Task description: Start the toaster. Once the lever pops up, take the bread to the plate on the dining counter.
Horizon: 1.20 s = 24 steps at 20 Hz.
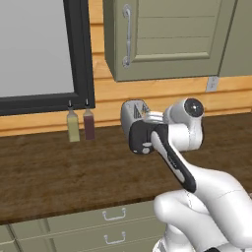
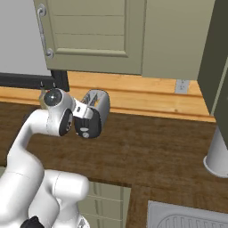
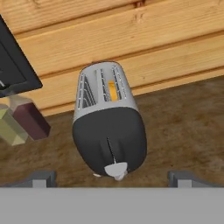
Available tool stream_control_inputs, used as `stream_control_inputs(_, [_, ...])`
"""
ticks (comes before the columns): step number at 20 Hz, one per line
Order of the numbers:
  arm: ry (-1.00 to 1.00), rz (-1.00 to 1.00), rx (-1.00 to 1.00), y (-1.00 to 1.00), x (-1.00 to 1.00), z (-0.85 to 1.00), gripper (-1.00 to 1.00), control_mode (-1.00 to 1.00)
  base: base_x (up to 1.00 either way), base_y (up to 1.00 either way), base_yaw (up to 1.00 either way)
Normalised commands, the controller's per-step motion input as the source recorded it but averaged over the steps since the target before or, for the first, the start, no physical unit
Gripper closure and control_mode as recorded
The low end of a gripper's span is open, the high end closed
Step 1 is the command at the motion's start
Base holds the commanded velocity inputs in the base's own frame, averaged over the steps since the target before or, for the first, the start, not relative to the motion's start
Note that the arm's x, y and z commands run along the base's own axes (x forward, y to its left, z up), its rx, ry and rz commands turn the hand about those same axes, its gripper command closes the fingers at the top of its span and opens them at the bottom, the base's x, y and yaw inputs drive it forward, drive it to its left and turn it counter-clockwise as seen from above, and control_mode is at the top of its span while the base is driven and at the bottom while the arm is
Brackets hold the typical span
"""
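The silver toaster (image 3: 103, 87) stands on the dark worktop against the wooden wall, its black end panel (image 3: 109, 140) turned toward me. An orange slice of bread (image 3: 113, 90) sits low in its right slot. The lever's track (image 3: 109, 146) runs as a thin line down the panel above a pale dial (image 3: 116, 169); I cannot make out the tab itself. My gripper (image 3: 111, 179) is open, hovering in front of and above the panel, its fingertips (image 3: 41, 178) wide apart and touching nothing. From the base, the toaster (image 1: 133, 113) (image 2: 99, 103) sits just behind my hand. The plate and dining counter are out of view.
Two bottles (image 1: 73, 126) (image 1: 89, 123) stand left of the toaster under a black-framed window (image 1: 81, 54). Wall cupboards (image 1: 167, 39) hang overhead. A sink (image 2: 187, 217) and a pale column (image 2: 218, 156) lie to the right. Drawers (image 1: 113, 214) front the worktop.
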Motion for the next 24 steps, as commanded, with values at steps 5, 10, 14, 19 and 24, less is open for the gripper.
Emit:
stream_control_inputs(5, [0.0, 0.0, 0.0, 0.0, -0.16, 1.0, -1.0, -1.0, 0.0, 0.0, 0.0])
stream_control_inputs(10, [-0.04, 0.0, -0.05, 0.0, -0.23, 0.45, -1.0, -1.0, 0.0, 0.0, 0.0])
stream_control_inputs(14, [-0.01, 0.0, 0.0, 0.0, -0.04, 0.0, -1.0, -1.0, 0.0, 0.0, 0.0])
stream_control_inputs(19, [0.0, 0.0, 0.0, 0.0, 0.0, 0.0, -1.0, -1.0, 0.0, 0.0, 0.0])
stream_control_inputs(24, [0.0, 0.0, 0.0, 0.0, 0.0, 0.0, -1.0, -1.0, 0.0, 0.0, 0.0])
